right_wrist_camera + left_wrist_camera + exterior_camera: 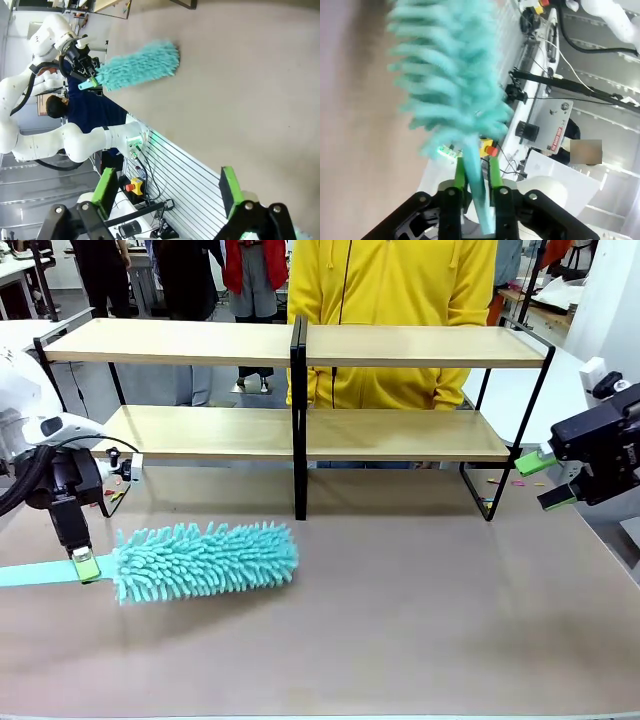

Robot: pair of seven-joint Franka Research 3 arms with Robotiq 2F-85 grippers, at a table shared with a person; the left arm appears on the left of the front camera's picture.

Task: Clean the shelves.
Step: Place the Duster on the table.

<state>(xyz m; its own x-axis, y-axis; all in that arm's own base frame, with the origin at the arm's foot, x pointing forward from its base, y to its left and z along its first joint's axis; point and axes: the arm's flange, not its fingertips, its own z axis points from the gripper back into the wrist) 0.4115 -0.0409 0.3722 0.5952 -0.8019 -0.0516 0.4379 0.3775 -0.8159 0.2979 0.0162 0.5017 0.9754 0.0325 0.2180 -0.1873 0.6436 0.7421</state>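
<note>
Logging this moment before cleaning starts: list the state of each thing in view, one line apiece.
shelves: upright on table, both boards bare
duster: held above the tabletop in front of the shelves
left gripper: green pads either side of the duster's handle
right gripper: open, holding nothing, off to the side

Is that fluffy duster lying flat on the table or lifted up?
Lifted up: the duster is held above the table, its handle between the left gripper fingers.
</note>
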